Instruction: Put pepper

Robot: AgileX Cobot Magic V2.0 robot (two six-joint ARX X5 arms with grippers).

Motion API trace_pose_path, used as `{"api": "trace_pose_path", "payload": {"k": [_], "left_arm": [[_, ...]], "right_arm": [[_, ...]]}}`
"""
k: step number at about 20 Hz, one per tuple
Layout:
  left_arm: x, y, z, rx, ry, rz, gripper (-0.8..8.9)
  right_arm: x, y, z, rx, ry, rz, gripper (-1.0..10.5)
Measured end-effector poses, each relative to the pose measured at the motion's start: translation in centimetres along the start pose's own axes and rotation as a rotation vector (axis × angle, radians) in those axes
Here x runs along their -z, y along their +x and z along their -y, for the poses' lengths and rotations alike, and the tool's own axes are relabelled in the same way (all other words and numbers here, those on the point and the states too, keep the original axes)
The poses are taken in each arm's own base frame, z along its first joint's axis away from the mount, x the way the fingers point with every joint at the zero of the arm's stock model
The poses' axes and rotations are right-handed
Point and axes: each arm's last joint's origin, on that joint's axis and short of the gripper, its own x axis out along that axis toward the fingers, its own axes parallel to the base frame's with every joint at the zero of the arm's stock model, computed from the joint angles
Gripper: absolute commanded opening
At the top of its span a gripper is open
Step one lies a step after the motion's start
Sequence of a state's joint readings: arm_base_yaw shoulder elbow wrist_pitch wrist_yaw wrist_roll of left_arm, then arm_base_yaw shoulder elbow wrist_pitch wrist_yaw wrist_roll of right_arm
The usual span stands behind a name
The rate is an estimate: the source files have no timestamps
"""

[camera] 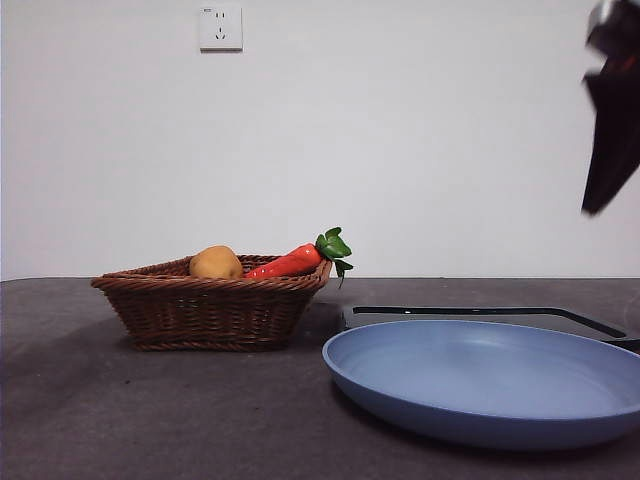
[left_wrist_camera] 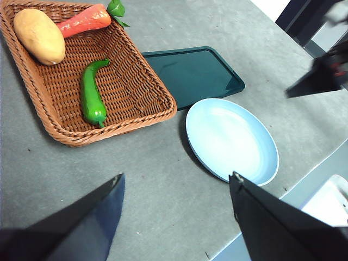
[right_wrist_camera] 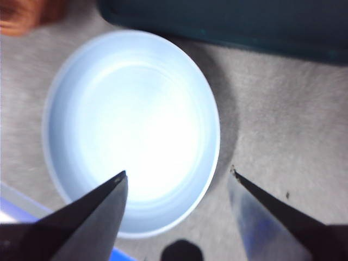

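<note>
The pepper (left_wrist_camera: 92, 95) lies flat in the wicker basket (left_wrist_camera: 142, 89), toward the basket's near end, with a potato (left_wrist_camera: 38, 36) and a carrot (left_wrist_camera: 82, 20) lying apart from it toward the far end. Its long axis runs roughly toward that end, tip curving toward the carrot and stem end pointing at the basket's near rim. The left gripper (left_wrist_camera: 175, 187) hangs high over the bare worktop (left_wrist_camera: 157, 179) with its fingers spread wide and empty; the pepper sits ahead of them and off to one side, across the basket rim. The right gripper (right_wrist_camera: 176, 179) hovers over the plate, fingers likewise wide apart and holding nothing, and shows in the front view as a dark tip at the upper corner. The left arm looks the nearer one to the pepper, and a grasp across its narrow width would probably suit
</note>
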State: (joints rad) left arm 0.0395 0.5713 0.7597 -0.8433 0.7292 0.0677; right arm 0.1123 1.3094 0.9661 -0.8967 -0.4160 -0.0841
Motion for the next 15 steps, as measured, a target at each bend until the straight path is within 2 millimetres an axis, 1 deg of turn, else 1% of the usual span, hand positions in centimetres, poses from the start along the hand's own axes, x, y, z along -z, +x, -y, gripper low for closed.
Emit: {"api": "trace_pose_path", "payload": {"k": [3,5,7,10,15], "left_arm": [[0.0,0.0,0.0,0.000,0.000,0.000,3.39],[0.0,0.0,0.0,0.000,0.000,0.000,3.39],[0.0,0.0,0.0,0.000,0.000,0.000,3.39],[0.0,0.0,0.0,0.000,0.000,0.000,3.39],[0.0,0.0,0.0,0.000,-0.001,-0.001,3.39]], "right_arm": [[-1.0,2.8,0.9,-0.006,0.007,-0.062,3.0],[-1.3,4.3,1.3,-0.005,0.005,-0.095,2.9],[-1.6,5.5,1.7,0.032,-0.001,-0.121,2.9],[-1.6,6.8,2.2,0.052,0.002,-0.158,2.9],[-1.6,8.3,2.5,0.045,0.008,-0.204,1.7]]}}
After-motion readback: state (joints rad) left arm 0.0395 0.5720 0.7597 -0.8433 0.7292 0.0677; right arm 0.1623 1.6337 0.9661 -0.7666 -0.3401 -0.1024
